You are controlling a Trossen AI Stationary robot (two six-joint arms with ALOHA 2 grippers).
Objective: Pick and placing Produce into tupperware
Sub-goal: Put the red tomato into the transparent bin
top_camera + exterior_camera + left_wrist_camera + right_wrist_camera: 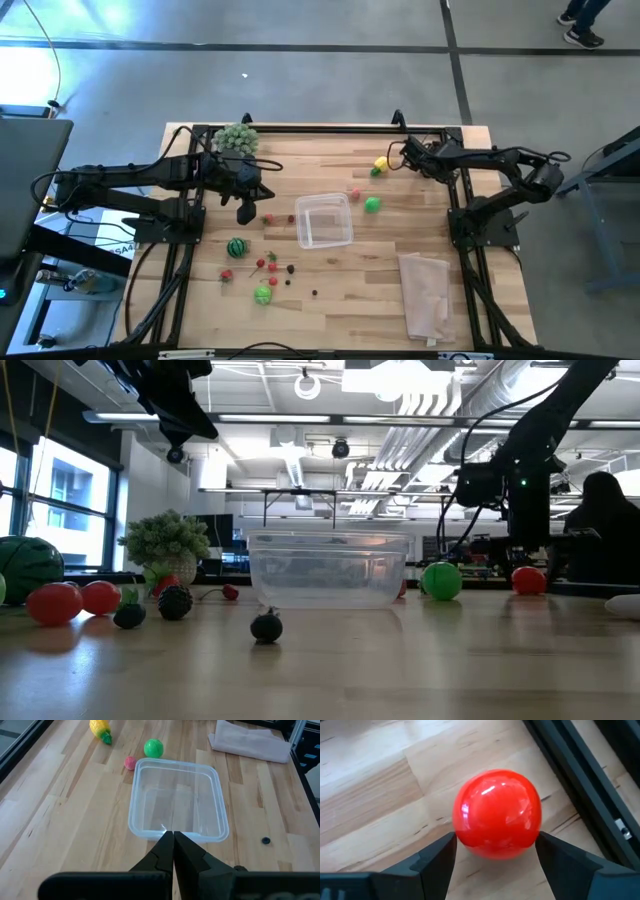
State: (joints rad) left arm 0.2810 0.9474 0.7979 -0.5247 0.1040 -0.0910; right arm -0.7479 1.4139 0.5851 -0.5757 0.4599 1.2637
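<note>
The clear tupperware [324, 220] stands empty mid-table. Produce lies around it: a green ball [372, 204], a small red piece [355, 195] and a yellow piece [381, 163] to its far right, and a striped green ball [236, 247], red berries [272, 262] and a green piece [262, 294] to its near left. A red ball [497, 812] rests on the table near the far right corner. My right gripper [496, 845] is open, with one finger on each side of this ball. My left gripper [173, 834] hangs shut above the table, left of the tupperware. My right gripper comes at the red ball slanting down from above. Its fingertips [445, 847] stand close against the ball's two opposite sides [462, 827]. I cannot tell whether they touch it. The ball sits on the wood.
A bushy pale-green plant [236, 138] stands at the far left edge. A folded beige cloth [425, 295] lies near the right front. The dark frame rail [580, 775] runs close beside the red ball. A small dark berry [266, 627] lies in front of the tupperware.
</note>
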